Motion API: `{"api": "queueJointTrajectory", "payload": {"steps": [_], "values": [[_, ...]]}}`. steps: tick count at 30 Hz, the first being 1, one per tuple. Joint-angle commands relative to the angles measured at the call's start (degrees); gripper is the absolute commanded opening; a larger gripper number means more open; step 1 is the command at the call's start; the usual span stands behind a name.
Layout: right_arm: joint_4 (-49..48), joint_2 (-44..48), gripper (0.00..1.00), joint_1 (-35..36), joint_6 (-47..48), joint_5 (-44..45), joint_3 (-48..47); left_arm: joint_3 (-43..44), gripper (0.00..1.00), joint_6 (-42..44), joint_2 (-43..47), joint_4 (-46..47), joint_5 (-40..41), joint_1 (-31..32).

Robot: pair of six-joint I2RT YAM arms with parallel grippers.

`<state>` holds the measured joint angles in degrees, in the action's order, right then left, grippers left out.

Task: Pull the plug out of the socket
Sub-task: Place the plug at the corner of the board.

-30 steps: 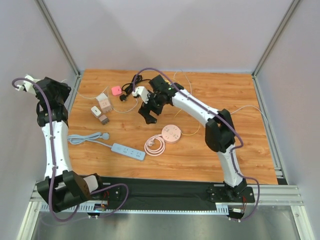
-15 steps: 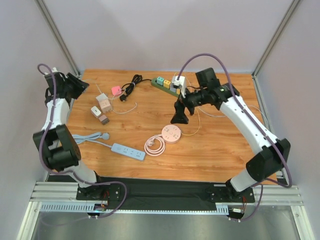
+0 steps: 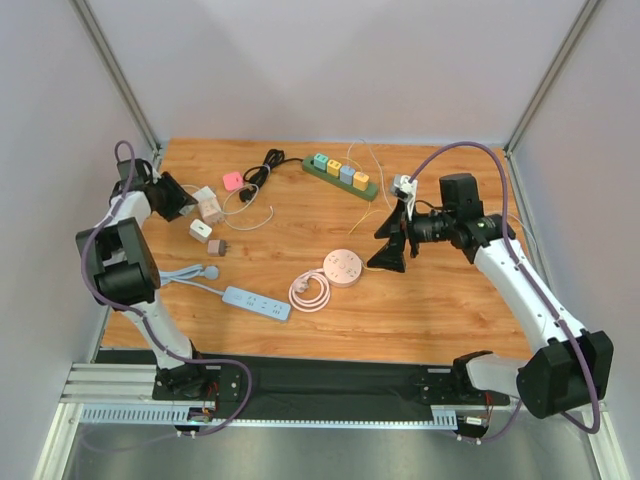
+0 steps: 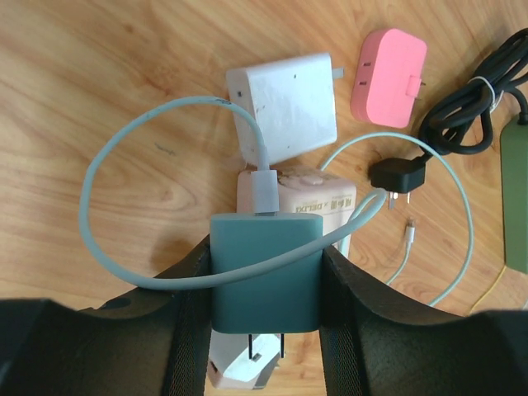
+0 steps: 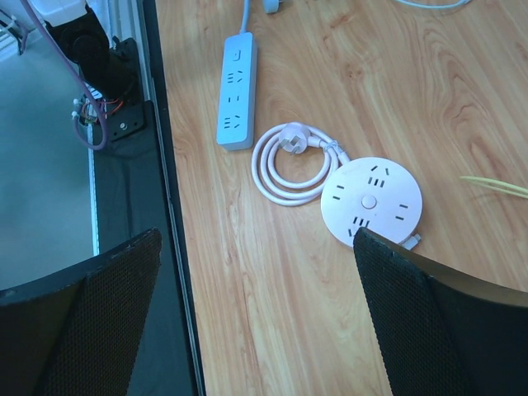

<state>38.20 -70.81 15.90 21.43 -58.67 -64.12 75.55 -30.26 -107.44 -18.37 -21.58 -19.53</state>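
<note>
plug: teal charger block, over at the far left of the table in that little pile of adapters. Two prongs stick out bare at its lower edge, with a pale pinkish block right under them. Can't tell if they touch.
left gripper: clamped on the charger, one finger on each side.
cable: pale blue-grey, goes into the charger's top, loops out to the left and crosses back over its front.
right around it: beige cube just behind the charger, white block past that, pink adapter and a black plug off to the side.
right gripper: jaws spread wide with nothing in them, hanging over the wood beside the round pink socket.
rest of the table: blue power strip near the front, green power strip at the back.
</note>
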Motion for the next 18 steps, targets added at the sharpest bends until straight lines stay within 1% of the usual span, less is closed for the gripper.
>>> {"api": "queueJointTrajectory", "payload": {"steps": [1, 2, 4, 5, 7, 8, 10, 12, 13, 14, 15, 17, 18], "values": [[-9.28, 1.99, 1.00, -0.61, -2.71, -4.78, 2.41, 4.07, 0.25, 3.45, -2.06, -2.10, 1.28, 0.72], [-9.37, 1.73, 1.00, -0.78, -2.19, -4.78, 2.59, 4.43, 0.33, 3.80, -2.51, -2.63, 1.28, 0.89], [-8.67, 1.20, 1.00, -0.96, -1.75, -4.96, 2.51, 5.04, 0.41, 4.51, -3.04, -3.42, 1.37, 1.68], [-8.49, 0.94, 1.00, -1.05, -1.57, -5.13, 2.59, 5.05, 0.48, 4.94, -3.04, -3.51, 1.63, 1.95], [-8.31, 0.67, 1.00, -1.48, -1.48, -5.92, 2.77, 4.96, 0.54, 5.39, -2.52, -3.78, 2.33, 2.48], [-8.31, 0.58, 1.00, -1.57, -1.48, -6.10, 2.86, 4.87, 0.58, 5.74, -2.17, -3.78, 2.68, 2.48], [-8.23, 0.84, 1.00, -2.10, -1.30, -6.28, 2.86, 4.52, 0.61, 6.09, -1.29, -3.69, 3.21, 2.65], [-8.14, 1.11, 1.00, -2.63, -1.13, -6.36, 2.95, 4.26, 0.68, 7.22, -0.50, -3.95, 3.74, 2.65], [-7.96, 1.20, 1.00, -2.98, -0.95, -6.36, 2.95, 3.65, 0.72, 7.67, 0.47, -3.87, 3.74, 2.57], [-8.05, 1.37, 1.00, -3.24, -0.95, -6.54, 2.95, 3.38, 0.84, 8.02, 1.00, -3.78, 4.09, 2.65], [-7.87, 1.46, 1.00, -3.51, -0.95, -6.45, 2.95, 3.12, 0.91, 8.81, 1.61, -3.78, 4.18, 2.65], [-7.79, 1.81, 1.00, -4.03, -0.78, -6.36, 2.95, 1.97, 1.00, 9.43, 3.63, -3.25, 4.36, 2.65], [-7.70, 1.90, 1.00, -4.12, -0.60, -5.93, 3.03, 1.54, 1.00, 9.87, 4.60, -3.08, 4.62, 2.57]]}}
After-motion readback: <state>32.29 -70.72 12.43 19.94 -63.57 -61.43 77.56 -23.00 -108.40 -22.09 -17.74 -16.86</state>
